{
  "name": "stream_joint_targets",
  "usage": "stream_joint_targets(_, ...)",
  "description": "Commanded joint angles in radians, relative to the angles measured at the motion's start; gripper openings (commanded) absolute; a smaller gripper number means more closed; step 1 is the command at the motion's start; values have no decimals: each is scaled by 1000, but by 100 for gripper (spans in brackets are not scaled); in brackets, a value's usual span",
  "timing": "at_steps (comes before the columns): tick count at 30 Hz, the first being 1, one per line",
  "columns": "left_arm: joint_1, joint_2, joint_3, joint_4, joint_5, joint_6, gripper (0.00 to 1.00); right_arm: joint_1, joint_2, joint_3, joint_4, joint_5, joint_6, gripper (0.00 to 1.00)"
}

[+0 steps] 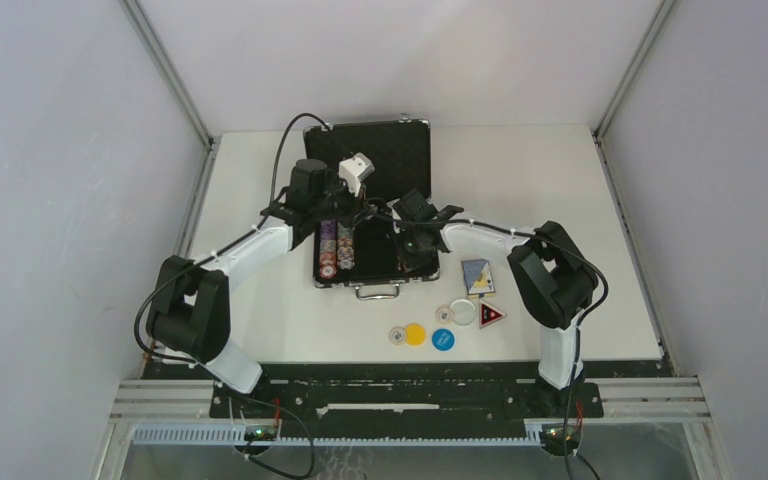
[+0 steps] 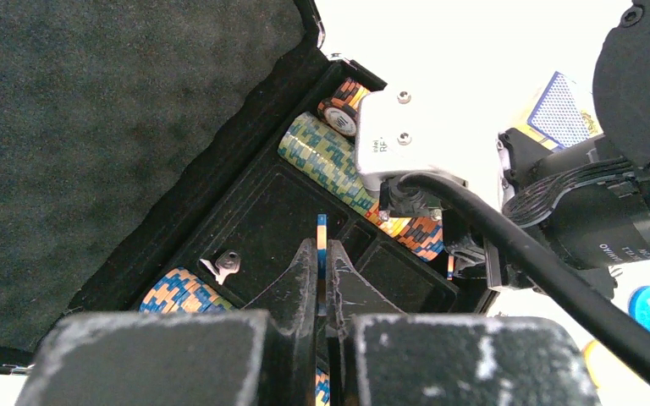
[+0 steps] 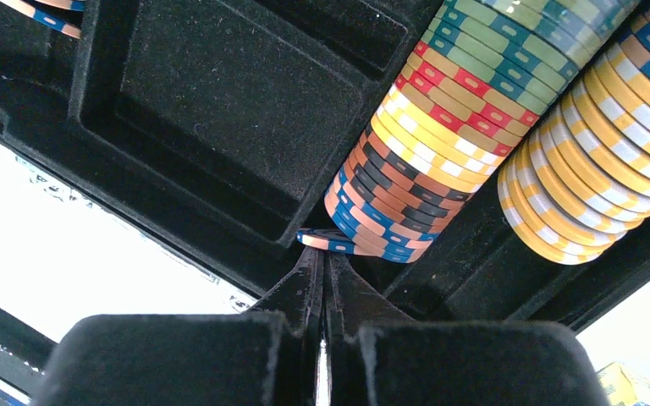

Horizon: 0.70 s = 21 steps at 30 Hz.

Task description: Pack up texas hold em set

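The black briefcase (image 1: 400,150) lies open in mid-table with its lid raised at the back. Rows of poker chips (image 1: 334,250) fill its left slots. My left gripper (image 2: 322,254) hovers over the tray, shut on a single blue-and-orange chip (image 2: 322,230) held edge-on. My right gripper (image 3: 322,255) is shut with nothing between its jaws. Its tips press against the tilted end chip (image 3: 332,242) of a mixed-colour row (image 3: 440,127). The card deck (image 1: 477,276), the yellow button (image 1: 415,334), blue button (image 1: 443,340), white button (image 1: 463,313) and triangle token (image 1: 492,317) rest on the table in front of the case.
A small key (image 2: 227,266) lies in a tray compartment (image 2: 262,220). The right arm's wrist camera (image 2: 396,135) hangs close over the chips, beside my left gripper. Another pale round button (image 1: 397,336) sits left of the yellow one. Grey walls enclose the table.
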Motion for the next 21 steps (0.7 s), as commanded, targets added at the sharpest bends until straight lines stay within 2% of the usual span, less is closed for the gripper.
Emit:
stream_joint_targets(1, 6, -5, 2, 29, 0, -16, 0, -13, 21, 41, 60, 1, -4, 0)
stream_joint_targets(13, 7, -4, 1, 27, 5, -15, 0, -28, 33, 115, 63, 63, 5, 0)
stream_joint_targets(21, 5, -9, 1, 26, 3, -15, 0, -7, -17, 110, 22, 71, -7, 0)
